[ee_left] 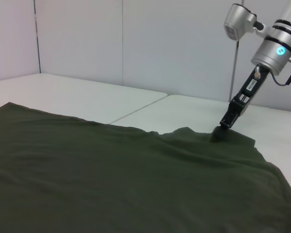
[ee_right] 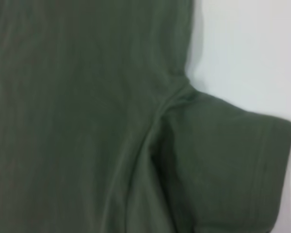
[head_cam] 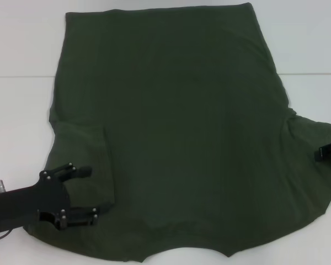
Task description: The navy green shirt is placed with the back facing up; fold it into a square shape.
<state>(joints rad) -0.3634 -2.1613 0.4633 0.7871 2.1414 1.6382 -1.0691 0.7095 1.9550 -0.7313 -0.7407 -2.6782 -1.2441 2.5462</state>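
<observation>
Shirt (head_cam: 182, 138): dark green, spread flat, left sleeve folded in, plain side up, on white table (head_cam: 22, 49); collar end near, hem far.
Left gripper (head_cam: 83, 192): over near-left sleeve, claw spread wide, holding nothing.
Right gripper (ee_left: 223, 127): tip on right sleeve edge; claw state cannot be told.

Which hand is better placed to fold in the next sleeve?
Right, probably. The left hand sits open on its folded-in sleeve of the navy green shirt; the right hand reaches the far sleeve's edge.
</observation>
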